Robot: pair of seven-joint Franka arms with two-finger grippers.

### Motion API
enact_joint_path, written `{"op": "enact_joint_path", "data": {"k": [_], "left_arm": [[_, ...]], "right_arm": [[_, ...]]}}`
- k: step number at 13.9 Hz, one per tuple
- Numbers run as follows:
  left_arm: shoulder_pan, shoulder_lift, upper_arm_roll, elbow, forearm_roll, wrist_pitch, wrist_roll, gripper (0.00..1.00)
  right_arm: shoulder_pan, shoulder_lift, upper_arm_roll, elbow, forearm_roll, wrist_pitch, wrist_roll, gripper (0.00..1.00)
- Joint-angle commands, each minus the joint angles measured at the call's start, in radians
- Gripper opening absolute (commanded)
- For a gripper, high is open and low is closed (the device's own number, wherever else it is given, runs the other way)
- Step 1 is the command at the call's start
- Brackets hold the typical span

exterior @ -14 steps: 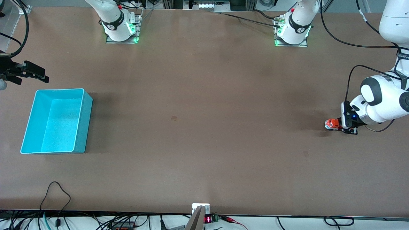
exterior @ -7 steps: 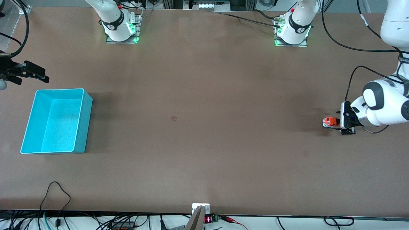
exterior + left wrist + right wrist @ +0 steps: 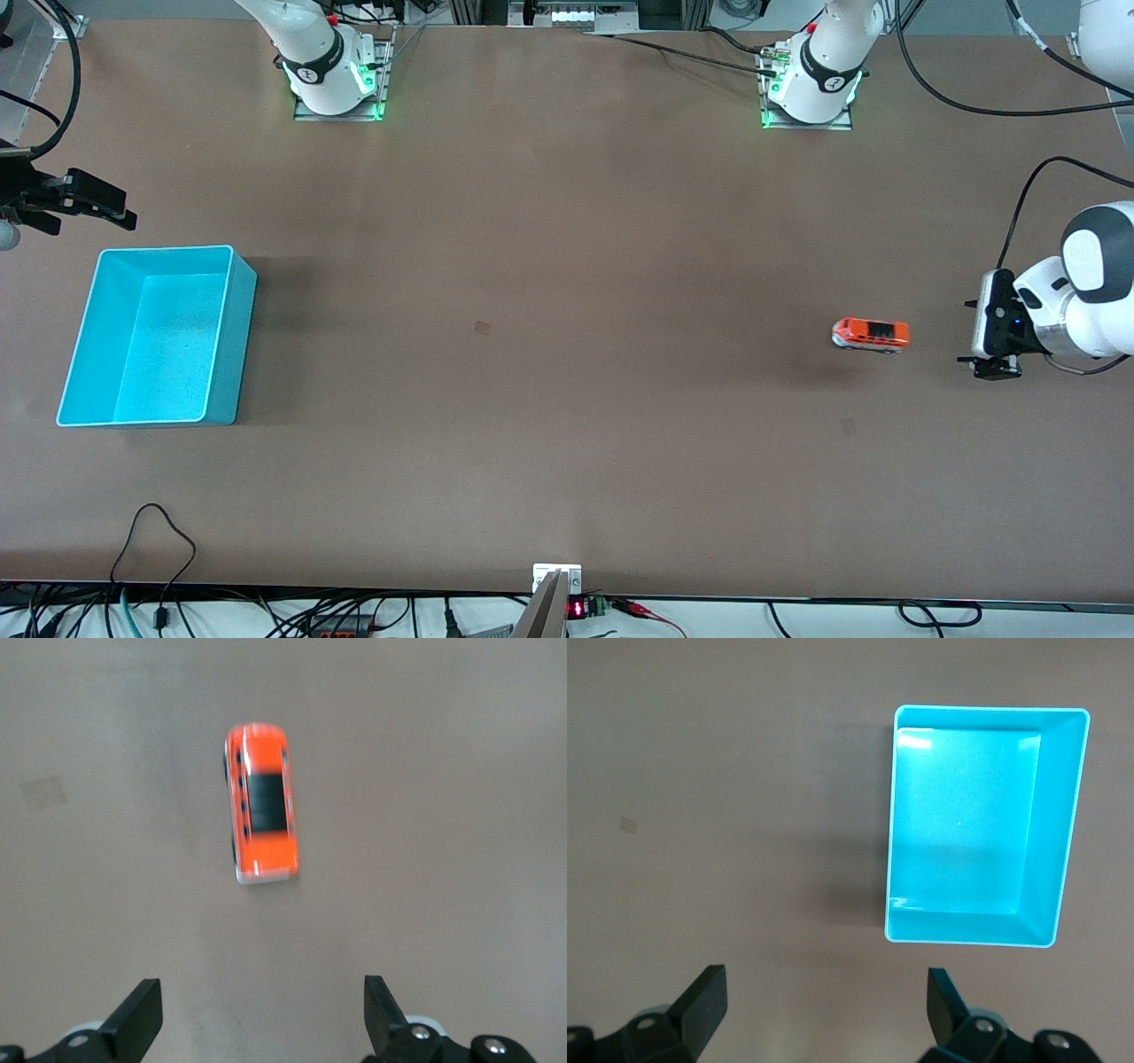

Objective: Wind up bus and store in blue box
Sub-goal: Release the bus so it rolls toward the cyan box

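Observation:
The orange-red bus (image 3: pixel 871 335) stands free on the table near the left arm's end, its length pointing toward the blue box. My left gripper (image 3: pixel 985 341) hangs open just past the bus, closer to the table's end, touching nothing. In the left wrist view the bus (image 3: pixel 261 802) lies ahead of the open left gripper (image 3: pixel 261 988), well apart from its fingers. The blue box (image 3: pixel 235 346) sits empty at the right arm's end. My right gripper (image 3: pixel 106 208) waits open over the table beside the box. The right wrist view shows the box (image 3: pixel 1052 833) and the open right gripper (image 3: pixel 824 979).
A small dark patch (image 3: pixel 482 328) marks the tabletop between the bus and the box. Both arm bases (image 3: pixel 335 84) stand along the table's farther edge. Cables (image 3: pixel 159 532) and a small display run along the nearer edge.
My left gripper has opened, let go of the bus and drawn back toward the table's end. The bus has rolled away from it toward the box end.

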Motion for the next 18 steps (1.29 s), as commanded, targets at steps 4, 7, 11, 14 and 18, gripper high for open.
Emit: {"op": "enact_joint_path", "data": {"k": [4,7,11,14,18], "left_arm": [[-0.048,-0.053,-0.007,0.013,0.019,-0.073,-0.174,1.0],[-0.086,-0.053,-0.013,0.053,0.019,-0.128,-0.274,1.0],[-0.099,-0.053,-0.02,0.057,0.019,-0.13,-0.348,1.0],[-0.099,-0.053,-0.022,0.094,0.019,-0.161,-0.383,1.0],[-0.096,-0.052,-0.016,0.114,0.019,-0.167,-0.396,1.0]], "right_arm": [[0.002,0.005,0.003,0.003,-0.009,-0.002,0.011,1.0],[0.002,0.008,0.003,0.003,-0.009,-0.001,0.011,1.0],[0.002,0.043,0.003,0.002,-0.003,-0.009,0.011,1.0],[0.002,0.056,0.003,0.0,-0.004,-0.014,-0.003,1.0],[0.005,0.083,0.003,0.0,-0.003,-0.015,-0.008,1.0]]}}
